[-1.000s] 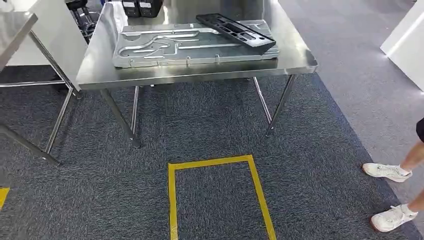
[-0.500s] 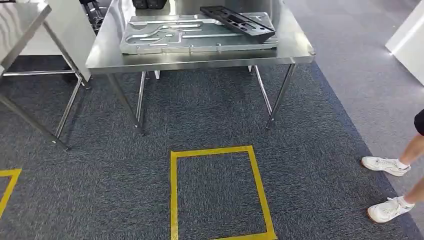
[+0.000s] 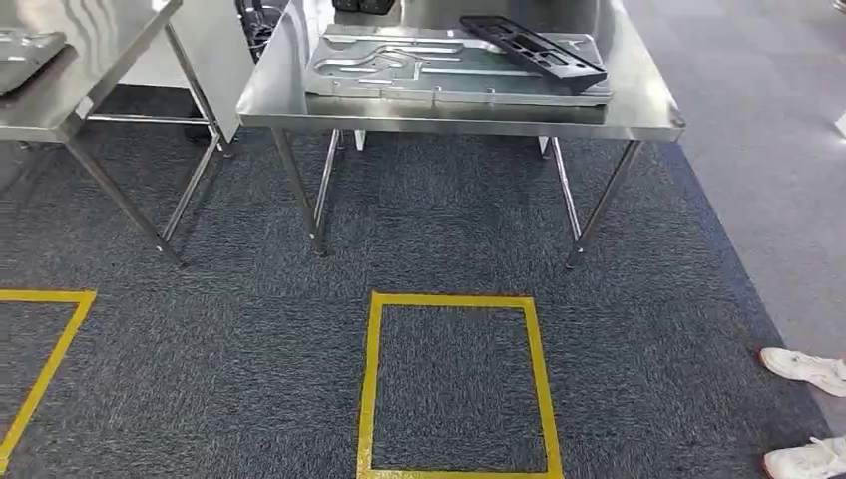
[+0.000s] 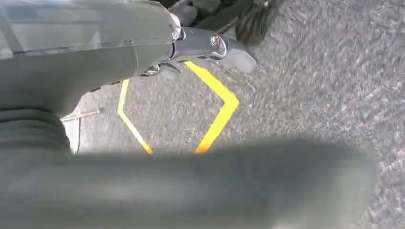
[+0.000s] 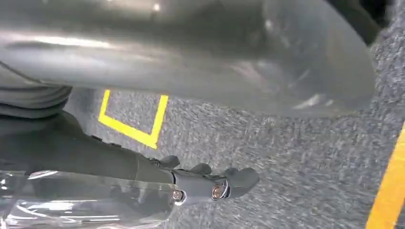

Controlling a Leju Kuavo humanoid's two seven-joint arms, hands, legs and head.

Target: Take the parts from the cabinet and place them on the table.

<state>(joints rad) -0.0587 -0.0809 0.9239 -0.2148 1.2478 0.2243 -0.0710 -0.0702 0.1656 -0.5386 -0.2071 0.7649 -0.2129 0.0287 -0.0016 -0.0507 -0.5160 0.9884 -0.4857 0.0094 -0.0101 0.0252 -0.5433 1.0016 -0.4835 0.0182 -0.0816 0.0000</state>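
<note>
while two parts already lie on the bench (image 3: 599,115) at 12 o'clock, a silver panel (image 3: 399,65) w/ a black frame (image 3: 534,52) on it, more fetching prob remains. left hand (image 4: 200,45) & right hand (image 5: 210,183): fingers out, holding nothing.

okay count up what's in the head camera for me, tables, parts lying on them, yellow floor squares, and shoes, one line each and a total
Tables: 2, the middle table and the left table.
Parts on them: 3, a metal panel and a black frame on the middle table, and a grey part on the left table.
Yellow floor squares: 2, middle square and left square.
White shoes: 2.
Total: 9
</note>
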